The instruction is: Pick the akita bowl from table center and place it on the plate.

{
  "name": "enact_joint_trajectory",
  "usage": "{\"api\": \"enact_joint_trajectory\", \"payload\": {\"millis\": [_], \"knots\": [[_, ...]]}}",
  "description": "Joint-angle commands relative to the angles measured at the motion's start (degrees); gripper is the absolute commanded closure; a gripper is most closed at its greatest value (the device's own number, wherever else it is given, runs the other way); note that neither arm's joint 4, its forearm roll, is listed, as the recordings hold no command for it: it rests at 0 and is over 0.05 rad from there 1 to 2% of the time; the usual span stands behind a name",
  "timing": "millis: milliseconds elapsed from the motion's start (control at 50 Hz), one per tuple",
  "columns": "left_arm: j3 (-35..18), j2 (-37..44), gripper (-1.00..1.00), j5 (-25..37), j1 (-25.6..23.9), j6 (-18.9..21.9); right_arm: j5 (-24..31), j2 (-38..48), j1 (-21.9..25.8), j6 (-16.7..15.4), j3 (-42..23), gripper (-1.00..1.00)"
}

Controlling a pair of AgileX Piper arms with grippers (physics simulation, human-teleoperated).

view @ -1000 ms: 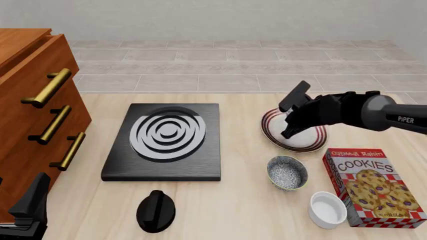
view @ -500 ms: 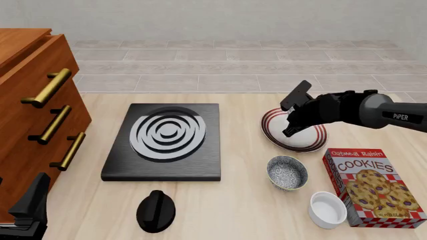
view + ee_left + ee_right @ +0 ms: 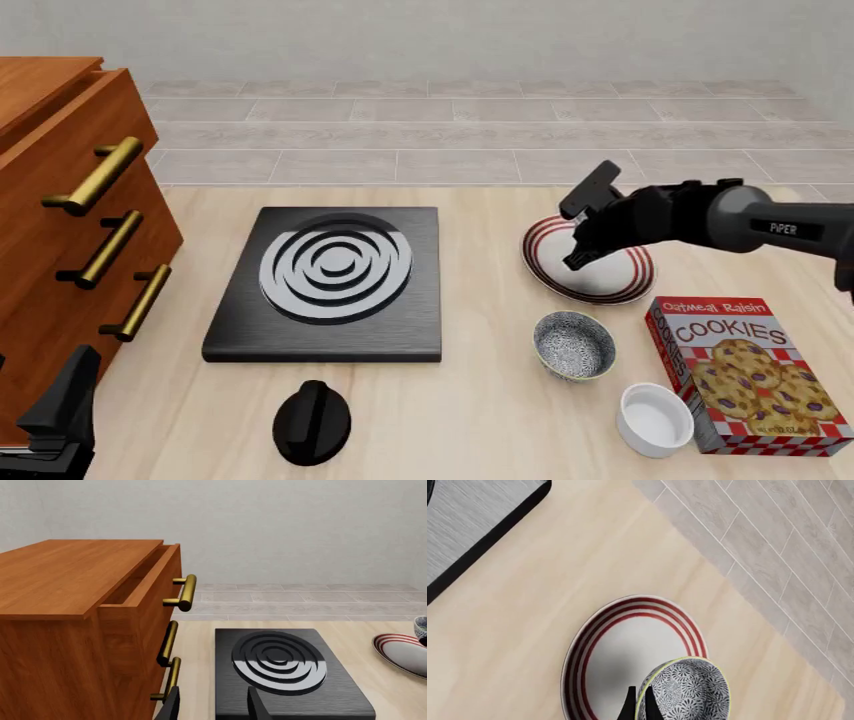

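From my remote seat, the front view shows a pale wooden surface (image 3: 467, 400) with my right arm reaching in from three o'clock. Its right tool (image 3: 582, 222) hangs over the plate (image 3: 630, 285), a shallow white dish with thin red rings, which lies right of centre. In the right wrist view, the two dark fingers (image 3: 629, 709) pinch the rim of the akita bowl (image 3: 684, 692), a small speckled grey-white bowl, so that tool is closed on it. The bowl sits over the plate's white middle, toward one edge; I cannot tell whether it touches the plate or hangs just above it. In the front view the arm hides the bowl. At six o'clock from the plate stands a second speckled bowl (image 3: 575, 345), and beyond that, toward five o'clock, a plain white bowl (image 3: 655, 419). A red cookie box (image 3: 747, 375) lies just beside both, at the right edge. A black burner plate (image 3: 327, 283) with grey rings sits at centre left, with a black knob (image 3: 312, 422) at its six o'clock. A wooden drawer cabinet (image 3: 67, 200) with brass handles fills the nine o'clock side. My left tool (image 3: 212, 707) rests low near the cabinet, its two fingers apart and gripping nothing.
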Motion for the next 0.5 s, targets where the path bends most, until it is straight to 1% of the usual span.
{"api": "enact_joint_trajectory", "payload": {"millis": [20,500], "knots": [[0.0,0.0,-1.00,0.0,0.0,0.0,-0.8,1.2,0.1,0.6,-0.9,1.00],[0.0,0.0,-1.00,0.0,0.0,0.0,-0.9,2.1,0.3,1.3,-2.3,1.00]]}}
